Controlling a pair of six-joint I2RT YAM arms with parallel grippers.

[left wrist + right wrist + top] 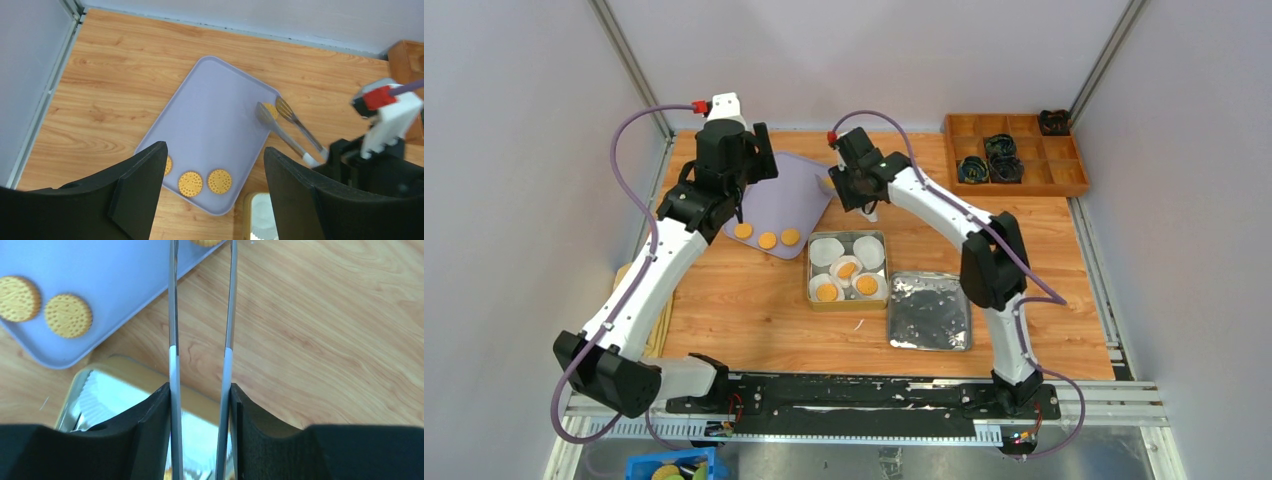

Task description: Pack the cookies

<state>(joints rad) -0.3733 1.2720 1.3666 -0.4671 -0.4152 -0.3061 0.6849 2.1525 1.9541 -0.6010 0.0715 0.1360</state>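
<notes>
Three cookies (767, 239) lie along the near edge of the lavender tray (794, 190); two show whole in the left wrist view (190, 184), and a third is partly hidden behind my left finger. Another cookie (271, 110) is held over the tray's right edge between the tips of the metal tongs (287, 131). My right gripper (200, 390) is shut on the tongs' arms (174, 315). The square tin (812, 280) holds white paper cups, three with cookies (866, 285). My left gripper (215, 155) is open and empty above the tray.
The tin's silver lid (930, 310) lies right of the tin. A wooden compartment box (1014, 150) with dark items stands at the back right. A blue bin (669, 468) sits below the table's front edge. Grey walls enclose the table.
</notes>
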